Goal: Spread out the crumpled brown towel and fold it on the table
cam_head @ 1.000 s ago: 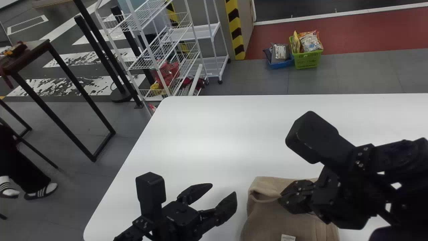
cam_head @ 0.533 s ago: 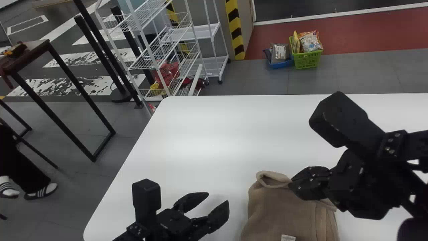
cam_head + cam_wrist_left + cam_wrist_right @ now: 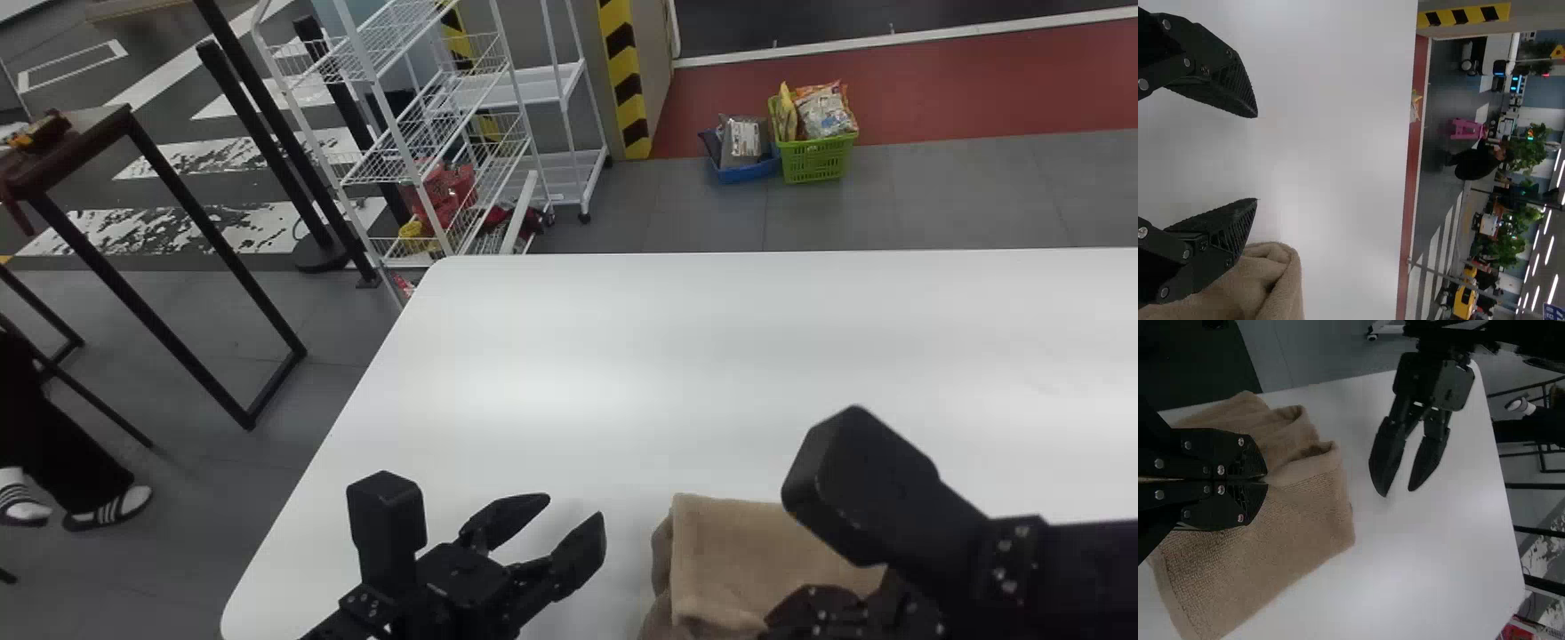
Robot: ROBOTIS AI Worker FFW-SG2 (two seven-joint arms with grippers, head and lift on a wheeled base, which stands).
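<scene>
Although the brown towel (image 3: 1291, 527) is laid largely spread on the table (image 3: 551, 373), completion cannot be recorded. A flap (image 3: 738, 551) is seen turned over from the far side, with the cloth beneath showing along its left edge, so the spreading is judged substantially done and the folding begun. Rumples are noted in the right wrist view, where the layers are bunched near the fingertips; squaring, flattening and probably a further fold are judged outstanding. The towel is found at the near part of the table, with its nearer portion cut off by the bottom edge of the head view.

The right gripper (image 3: 1267, 480) is held low over the cloth, its arm brought in across the towel from the right. Its two fingers are closed together, and a bit of fabric appears to be pinched at the tips. The left gripper (image 3: 575, 508) is parked over the table to the left of the towel, pointed forward and inward, its fingers set well apart with nothing held between them. Should the pinch be released abruptly, the fold could be left uneven.
</scene>
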